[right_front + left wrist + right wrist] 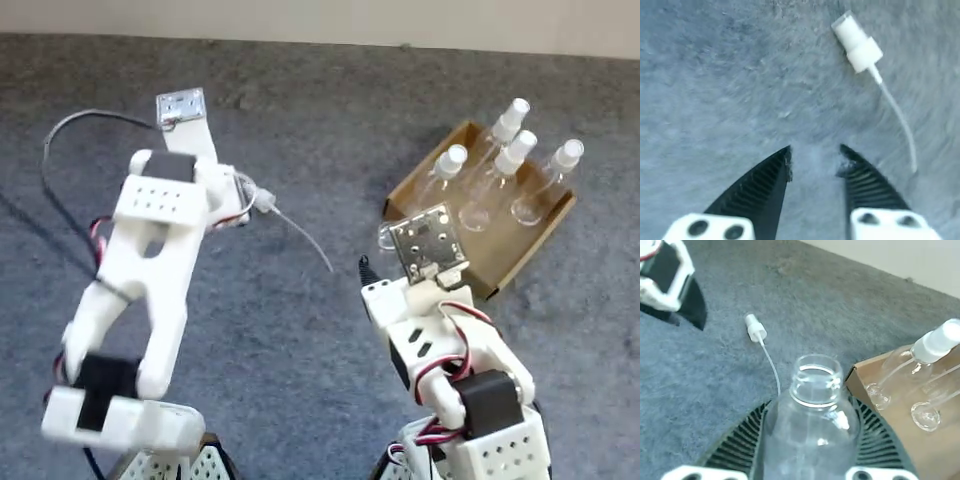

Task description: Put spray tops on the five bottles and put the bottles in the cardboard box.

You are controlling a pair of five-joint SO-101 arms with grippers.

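Observation:
A clear bottle (812,415) with a bare, uncapped neck stands upright between the black fingers of my right gripper (812,407), which is shut on it. In the high view that gripper (383,252) is just beside the cardboard box (500,255). Several capped bottles (500,165) lie inside the box. A loose white spray top (858,44) with a long thin tube lies on the grey carpet. My left gripper (815,152) hovers open close to it, empty, with the spray top ahead of one fingertip. In the high view the spray top (266,201) is right beside the left gripper (240,200).
Grey carpet (300,90) covers the whole work area. The left arm (665,270) stands across from the held bottle. A pale wall edge (320,20) runs along the far side. Open carpet lies between the arms.

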